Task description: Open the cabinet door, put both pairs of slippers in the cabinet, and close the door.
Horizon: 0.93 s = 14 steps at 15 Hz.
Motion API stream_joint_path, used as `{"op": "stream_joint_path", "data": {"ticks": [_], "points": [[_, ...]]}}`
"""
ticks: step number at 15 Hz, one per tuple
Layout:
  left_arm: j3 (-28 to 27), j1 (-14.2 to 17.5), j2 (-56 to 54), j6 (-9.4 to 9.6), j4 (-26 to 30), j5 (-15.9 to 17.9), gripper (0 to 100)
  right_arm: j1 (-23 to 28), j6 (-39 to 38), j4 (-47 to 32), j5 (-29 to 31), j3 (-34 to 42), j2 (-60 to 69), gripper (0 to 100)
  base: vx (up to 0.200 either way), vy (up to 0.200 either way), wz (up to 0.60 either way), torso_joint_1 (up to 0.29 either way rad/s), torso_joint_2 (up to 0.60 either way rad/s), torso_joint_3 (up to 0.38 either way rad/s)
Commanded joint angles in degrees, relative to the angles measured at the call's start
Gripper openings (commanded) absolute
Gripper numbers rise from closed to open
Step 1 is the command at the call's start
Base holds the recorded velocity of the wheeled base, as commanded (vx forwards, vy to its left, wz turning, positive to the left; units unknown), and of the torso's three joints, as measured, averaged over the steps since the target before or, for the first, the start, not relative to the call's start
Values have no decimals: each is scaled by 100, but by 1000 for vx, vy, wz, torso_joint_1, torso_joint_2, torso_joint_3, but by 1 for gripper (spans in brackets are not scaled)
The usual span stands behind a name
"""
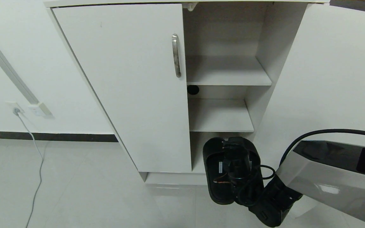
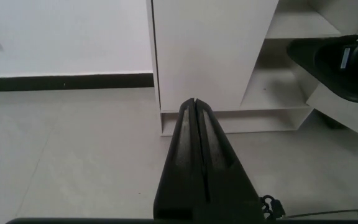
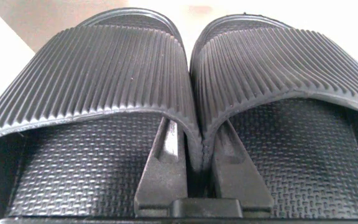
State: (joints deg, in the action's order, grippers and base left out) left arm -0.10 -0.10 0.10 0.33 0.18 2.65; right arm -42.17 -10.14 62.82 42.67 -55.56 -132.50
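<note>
The right gripper (image 3: 197, 155) is clenched on the pinched-together straps of two black ribbed rubber slippers (image 1: 212, 164). They are held side by side, their long axis and toes pointing toward the lowest opening of the white cabinet (image 1: 220, 69). The arm hides much of one slipper. The left gripper (image 2: 194, 107) is closed on nothing above the floor. One cabinet door (image 1: 122, 88) is closed and three shelves show.

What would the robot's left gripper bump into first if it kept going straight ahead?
Most likely the cabinet's closed door, near its bottom edge. The left gripper, shut, points at it over bare floor, with nothing between as far as the picture shows. Depth is hard to judge.
</note>
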Motion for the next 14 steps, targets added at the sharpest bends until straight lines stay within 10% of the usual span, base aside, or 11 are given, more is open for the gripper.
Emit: {"op": "stream_joint_path", "data": {"ticks": [1, 14], "points": [[1, 1, 8, -7, -1, -1, 0, -11, 91, 310, 14, 19, -136, 0, 0, 0, 0, 0, 0, 0], [1, 1, 8, 2, -1, -1, 0, 16, 504, 1119, 14, 81, -241, 0, 46, 0, 0, 1, 1, 1]]}}
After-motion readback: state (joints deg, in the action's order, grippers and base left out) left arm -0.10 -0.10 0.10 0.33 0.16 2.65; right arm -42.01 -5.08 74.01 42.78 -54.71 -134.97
